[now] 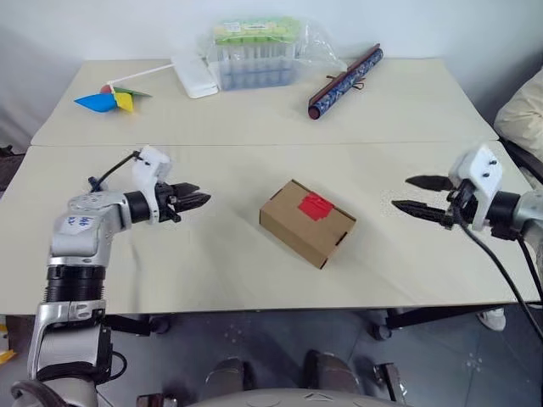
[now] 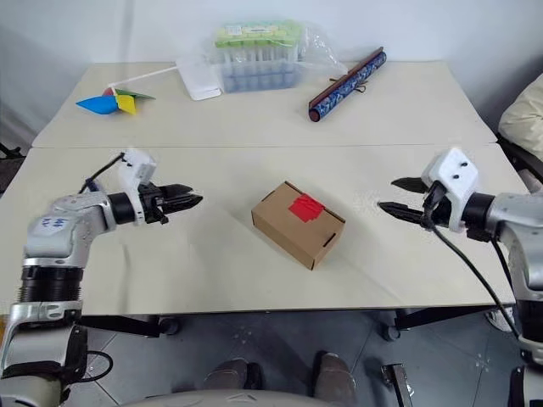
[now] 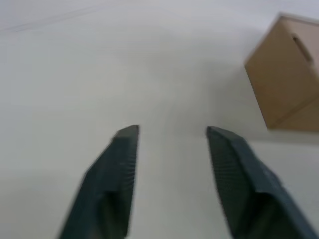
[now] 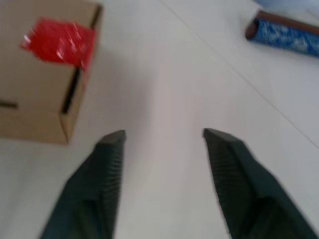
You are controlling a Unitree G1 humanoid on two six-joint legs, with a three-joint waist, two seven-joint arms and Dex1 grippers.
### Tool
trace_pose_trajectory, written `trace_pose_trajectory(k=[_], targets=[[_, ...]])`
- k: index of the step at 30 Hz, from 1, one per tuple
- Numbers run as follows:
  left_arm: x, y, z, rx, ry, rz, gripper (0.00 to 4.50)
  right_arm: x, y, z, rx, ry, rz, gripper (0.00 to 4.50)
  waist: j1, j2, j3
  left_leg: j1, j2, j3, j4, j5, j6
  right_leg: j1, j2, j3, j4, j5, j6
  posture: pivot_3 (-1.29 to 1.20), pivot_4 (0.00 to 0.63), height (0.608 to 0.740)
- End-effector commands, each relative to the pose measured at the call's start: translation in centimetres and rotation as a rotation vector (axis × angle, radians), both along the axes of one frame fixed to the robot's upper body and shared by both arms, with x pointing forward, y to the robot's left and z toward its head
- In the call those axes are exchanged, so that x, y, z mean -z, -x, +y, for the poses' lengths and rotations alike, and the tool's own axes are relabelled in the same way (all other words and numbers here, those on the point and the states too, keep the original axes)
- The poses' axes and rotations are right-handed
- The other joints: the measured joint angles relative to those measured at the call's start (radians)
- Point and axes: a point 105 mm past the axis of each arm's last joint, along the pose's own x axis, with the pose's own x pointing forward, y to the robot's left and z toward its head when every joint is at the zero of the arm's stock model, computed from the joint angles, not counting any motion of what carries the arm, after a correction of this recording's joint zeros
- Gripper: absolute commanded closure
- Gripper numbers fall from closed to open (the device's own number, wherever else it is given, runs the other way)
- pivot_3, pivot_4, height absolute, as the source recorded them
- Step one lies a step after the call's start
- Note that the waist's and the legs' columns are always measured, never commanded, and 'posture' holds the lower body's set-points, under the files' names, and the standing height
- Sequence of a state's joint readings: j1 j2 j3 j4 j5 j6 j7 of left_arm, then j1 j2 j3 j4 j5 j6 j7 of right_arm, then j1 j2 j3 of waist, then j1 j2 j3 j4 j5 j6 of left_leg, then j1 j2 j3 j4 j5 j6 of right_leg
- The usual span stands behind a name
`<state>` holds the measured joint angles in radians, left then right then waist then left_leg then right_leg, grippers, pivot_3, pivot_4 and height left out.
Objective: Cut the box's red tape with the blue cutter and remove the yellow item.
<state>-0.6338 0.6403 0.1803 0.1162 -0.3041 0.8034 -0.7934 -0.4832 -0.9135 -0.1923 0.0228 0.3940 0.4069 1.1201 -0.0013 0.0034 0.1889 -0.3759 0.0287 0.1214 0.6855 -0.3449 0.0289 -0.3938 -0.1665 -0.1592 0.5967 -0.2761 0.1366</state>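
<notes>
My left gripper (image 1: 202, 199) and right gripper (image 1: 405, 194) are both open and hold nothing. The cardboard box (image 1: 305, 223) with red tape (image 1: 315, 205) sits between them.

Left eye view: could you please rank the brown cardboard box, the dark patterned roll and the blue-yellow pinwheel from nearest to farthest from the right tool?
From the right tool:
1. Brown cardboard box, table centre.
2. Dark patterned roll, far side.
3. Blue-yellow pinwheel, far left corner.
</notes>
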Motion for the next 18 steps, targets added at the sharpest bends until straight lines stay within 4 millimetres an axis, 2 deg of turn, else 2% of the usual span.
trace_pose_trajectory(k=[1,3,5,9,13,18], targets=[[-2.5,1.3,0.6,-0.078,0.025,-0.075,1.14,-0.9,0.3,0.6,-0.136,-0.034,-0.005,0.56,-0.001,0.0,0.0,0.0,0.0,0.0,0.0,0.0,0.0,0.0,0.0,0.0,0.0,0.0,0.0,0.0,0.15,0.74],[-2.5,2.2,0.8,-0.115,0.024,-0.077,0.55,-0.6,0.3,0.7,-0.176,-0.027,0.014,0.0,0.0,0.0,0.0,0.0,0.0,-0.001,0.0,0.0,0.0,0.0,0.0,0.0,0.001,0.0,0.0,0.0,0.15,0.74],[-2.5,3.2,0.9,-0.155,0.033,-0.089,0.06,-0.7,0.1,0.8,-0.197,-0.041,0.011,0.0,0.0,0.0,0.0,0.0,0.0,-0.001,0.0,0.0,0.0,0.0,0.0,0.0,0.001,0.0,0.0,0.0,0.15,0.74],[-2.4,4.3,2.6,-0.324,0.021,-0.136,0.06,-0.6,-0.3,1.1,-0.239,-0.044,0.007,0.0,0.0,0.0,0.0,0.0,0.0,-0.001,0.0,0.0,0.0,0.0,0.0,0.0,0.001,0.0,0.0,0.0,0.15,0.74],[-2.7,4.7,4.5,-0.611,-0.033,-0.201,0.06,-0.9,-1.4,1.5,-0.248,-0.058,-0.001,0.0,0.001,0.0,0.0,0.001,0.0,-0.001,0.001,0.0,0.0,0.001,0.0,0.001,0.001,0.0,0.0,0.0,0.15,0.74],[-1.6,4.1,5.5,-0.851,0.051,-0.017,0.06,-1.2,-2.2,2.7,-0.291,-0.069,-0.007,0.0,0.009,-0.001,0.0,0.0,0.0,-0.002,0.003,0.0,0.0,0.001,0.0,0.001,0.002,0.0,0.0,0.0,0.15,0.74]])
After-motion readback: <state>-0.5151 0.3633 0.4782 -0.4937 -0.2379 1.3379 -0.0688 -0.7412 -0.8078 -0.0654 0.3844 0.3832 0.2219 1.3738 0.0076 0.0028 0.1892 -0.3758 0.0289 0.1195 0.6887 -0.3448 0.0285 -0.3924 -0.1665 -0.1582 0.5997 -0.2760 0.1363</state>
